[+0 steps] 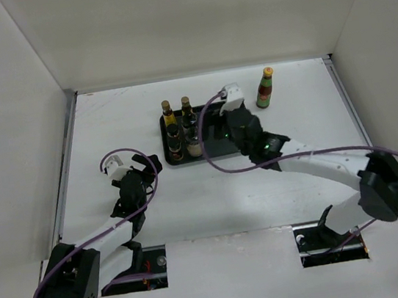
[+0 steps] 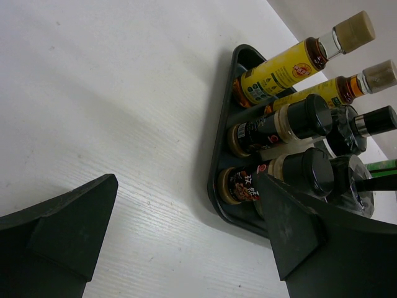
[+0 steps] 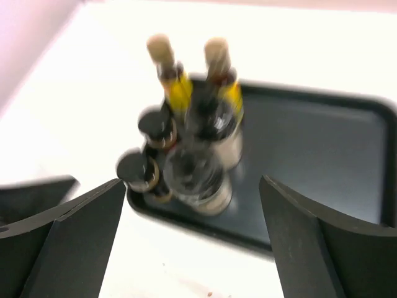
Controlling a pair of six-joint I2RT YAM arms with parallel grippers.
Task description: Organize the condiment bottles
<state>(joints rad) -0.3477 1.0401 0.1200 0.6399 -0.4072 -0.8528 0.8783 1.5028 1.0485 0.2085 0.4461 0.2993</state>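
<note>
A black tray (image 1: 218,150) holds six condiment bottles in its left half. Two yellow-amber bottles (image 1: 168,113) stand at the back, two small dark jars (image 3: 138,171) on the left and two whitish dark-capped jars (image 3: 200,183) on the right. The taller red bottle with a green label (image 1: 265,88) stands alone on the table to the right of the tray. My right gripper (image 1: 208,131) hovers open over the tray just right of the group, its blurred view showing nothing between the fingers. My left gripper (image 1: 145,160) is open and empty, low over the table left of the tray (image 2: 223,155).
White walls enclose the white table on three sides. The right half of the tray (image 3: 322,143) is bare. A purple cable (image 1: 318,153) loops along the right arm, and another runs over the left arm.
</note>
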